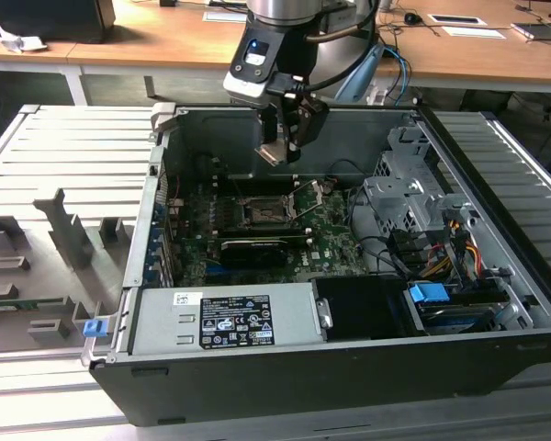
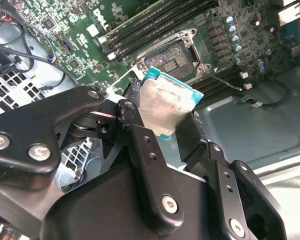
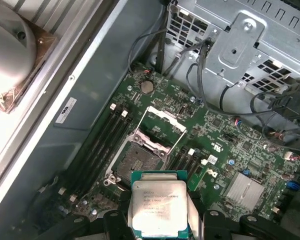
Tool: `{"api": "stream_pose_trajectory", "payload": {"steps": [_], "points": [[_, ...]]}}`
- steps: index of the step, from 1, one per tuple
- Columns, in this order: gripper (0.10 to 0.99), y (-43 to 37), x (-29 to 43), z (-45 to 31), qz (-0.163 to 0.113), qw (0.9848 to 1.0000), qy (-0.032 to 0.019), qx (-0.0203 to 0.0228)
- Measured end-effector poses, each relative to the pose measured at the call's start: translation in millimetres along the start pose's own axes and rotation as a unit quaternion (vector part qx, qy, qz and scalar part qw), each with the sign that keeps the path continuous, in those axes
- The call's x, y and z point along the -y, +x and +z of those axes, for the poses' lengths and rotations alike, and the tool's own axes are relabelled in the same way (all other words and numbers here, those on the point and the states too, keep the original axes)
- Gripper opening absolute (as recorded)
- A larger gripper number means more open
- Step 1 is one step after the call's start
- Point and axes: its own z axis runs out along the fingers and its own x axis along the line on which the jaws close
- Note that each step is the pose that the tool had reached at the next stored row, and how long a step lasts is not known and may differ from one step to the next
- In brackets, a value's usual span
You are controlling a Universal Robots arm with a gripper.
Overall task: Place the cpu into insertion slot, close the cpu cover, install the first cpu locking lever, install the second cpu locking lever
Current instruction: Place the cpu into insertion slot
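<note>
Gripper (image 1: 281, 145): clamped on the cpu (image 3: 159, 207), held above the green board, clear of the open insertion slot (image 3: 138, 162). The cpu cover (image 3: 151, 143) stands raised at the slot's edge. Memory slots (image 3: 97, 145) lie alongside, and black cables (image 3: 197, 85) hang near.

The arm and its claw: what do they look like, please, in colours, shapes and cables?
The arm is a silver-grey metal tube. Its head is black and rounded, with a small blue lit panel. Black cables loop beside it. The claw is matte black: flat jointed links and two fingers, fastened with silver screws.
</note>
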Motion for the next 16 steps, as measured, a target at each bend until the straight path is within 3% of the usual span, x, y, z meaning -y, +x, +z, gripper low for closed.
{"api": "stream_pose_trajectory", "payload": {"steps": [6,16], "points": [[0.525,0.0,0.1,0.9,0.038,0.9993,-0.0007,0.0033],[0.525,-0.1,0.3,3.2,0.058,0.9983,-0.0010,0.0050]]}}
